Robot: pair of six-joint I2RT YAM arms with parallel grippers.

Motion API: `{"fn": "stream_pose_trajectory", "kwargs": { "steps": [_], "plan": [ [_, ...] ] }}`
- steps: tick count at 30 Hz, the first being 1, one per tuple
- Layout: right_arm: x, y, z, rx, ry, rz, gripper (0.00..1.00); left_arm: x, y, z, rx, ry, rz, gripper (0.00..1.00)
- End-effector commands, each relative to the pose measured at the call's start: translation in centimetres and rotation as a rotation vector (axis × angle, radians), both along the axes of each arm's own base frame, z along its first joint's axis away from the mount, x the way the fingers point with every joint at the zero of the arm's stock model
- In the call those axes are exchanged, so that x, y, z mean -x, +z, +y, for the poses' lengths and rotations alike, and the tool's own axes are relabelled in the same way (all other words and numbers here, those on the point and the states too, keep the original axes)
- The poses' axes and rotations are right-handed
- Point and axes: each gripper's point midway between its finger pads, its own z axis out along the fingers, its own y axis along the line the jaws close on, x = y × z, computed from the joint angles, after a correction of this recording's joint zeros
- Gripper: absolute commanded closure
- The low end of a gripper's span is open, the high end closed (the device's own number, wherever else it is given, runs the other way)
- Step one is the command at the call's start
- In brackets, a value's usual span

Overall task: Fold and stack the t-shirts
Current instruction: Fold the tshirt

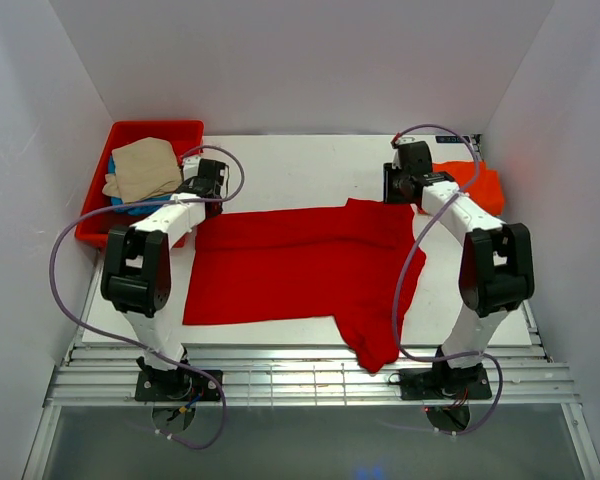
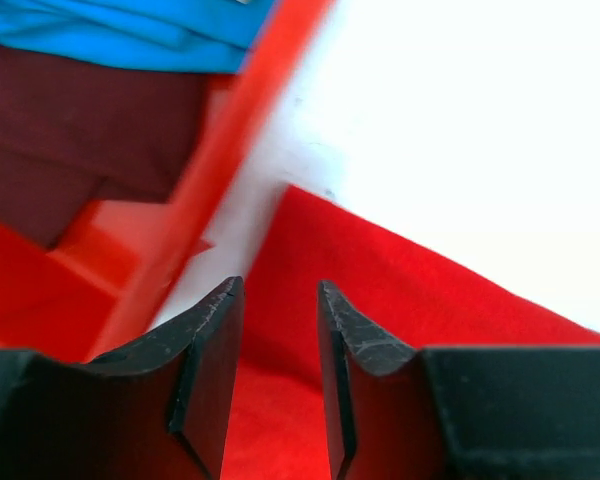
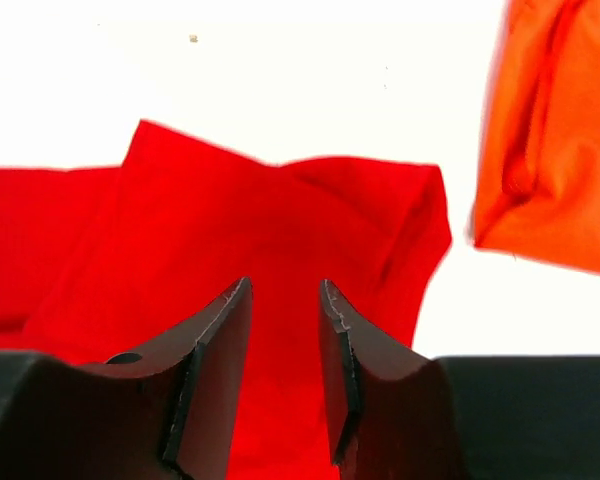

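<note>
Red t-shirt [image 1: 290,265]: laid flat mid-table [image 1: 310,165], between both arms.
Handling: judged light, limp and easily creased; best pinched at its far corners.
Left gripper [image 2: 278,380]: jaws parted, nothing held, above the far left corner.
Right gripper [image 3: 283,380]: jaws parted, empty, above the far right corner.

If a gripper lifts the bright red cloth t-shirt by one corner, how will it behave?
Probably floppy: the bright red cloth t-shirt lies flat and creased, so it should drape. Spread wide, it may drag across the white table.
</note>
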Motion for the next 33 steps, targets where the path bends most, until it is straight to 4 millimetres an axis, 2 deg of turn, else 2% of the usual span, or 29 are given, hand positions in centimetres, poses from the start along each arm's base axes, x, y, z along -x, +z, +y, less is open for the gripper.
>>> {"fn": "stream_pose_trajectory", "kwargs": {
  "steps": [1,2,4,5,8,14,17,25,33],
  "plan": [
    [-3.0,0.0,0.1,0.012,-0.013,-0.026,0.61,-1.0,-2.0,-1.3,0.038,-0.023,0.037,0.55],
    [-3.4,-1.1,0.0,0.019,-0.014,-0.006,0.61,-1.4,-2.0,-1.4,0.043,-0.023,0.034,0.55],
    [-4.8,-0.7,-0.2,0.024,-0.017,-0.023,0.61,-1.6,-2.6,-1.6,0.047,-0.028,0.049,0.56],
    [-5.1,-1.7,-0.4,0.031,-0.019,-0.003,0.61,-1.8,-3.0,-1.8,0.047,-0.03,0.057,0.56],
    [-6.4,-2.3,-1.3,0.038,-0.033,0.001,0.61,-2.0,-4.2,-1.9,0.048,-0.034,0.083,0.57],
    [-7.1,-3.4,-2.8,0.061,-0.048,0.024,0.61,-1.7,-5.5,-1.9,0.046,-0.033,0.116,0.57],
    [-6.6,-3.9,-3.4,0.062,-0.053,0.05,0.62,-1.5,-5.7,-2.0,0.047,-0.03,0.124,0.57],
    [-3.8,-6.5,-3.5,0.063,-0.035,0.129,0.62,-1.3,-5.5,-1.8,0.042,-0.026,0.123,0.57],
    [-2.1,-6.8,-3.9,0.066,-0.044,0.151,0.65,-0.9,-5.7,-1.8,0.044,-0.022,0.133,0.58]
  ]
}}
